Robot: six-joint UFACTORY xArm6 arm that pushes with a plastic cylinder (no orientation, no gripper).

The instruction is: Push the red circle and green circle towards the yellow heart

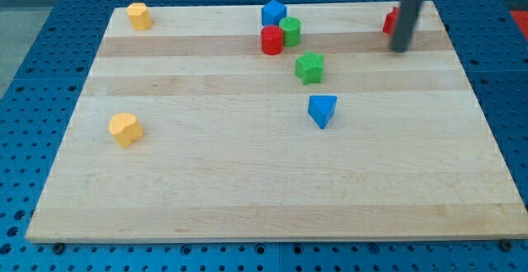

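The red circle (271,39) and the green circle (290,30) stand touching each other near the view's top centre. The yellow heart (125,129) lies at the view's left, about mid-height. My tip (399,49) is at the view's top right, well to the right of both circles, with bare board between. The rod partly hides a red block (388,21) behind it.
A blue block (273,12) touches the circles from above. A green star-shaped block (310,68) sits below them, a blue triangle (322,110) lower still. A yellow block (139,16) is at the top left of the wooden board (247,198).
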